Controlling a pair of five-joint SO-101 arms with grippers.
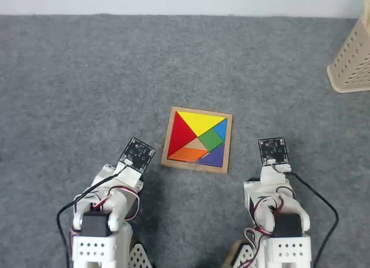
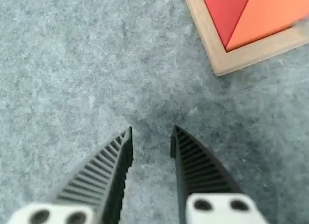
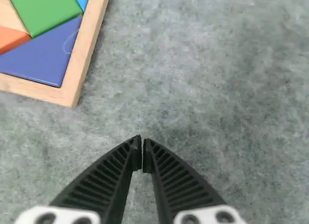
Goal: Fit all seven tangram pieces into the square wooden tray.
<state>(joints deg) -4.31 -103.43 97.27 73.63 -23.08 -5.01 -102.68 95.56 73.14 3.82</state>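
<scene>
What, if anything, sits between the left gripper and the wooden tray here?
Nothing visible. Only bare grey carpet separates the open left gripper from the near corner of the wooden tray. The red piece and orange piece already lie inside it.

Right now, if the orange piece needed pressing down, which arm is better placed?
Left, probably. The orange piece lies in the tray corner nearest the left arm, whose wrist view shows it.
</scene>
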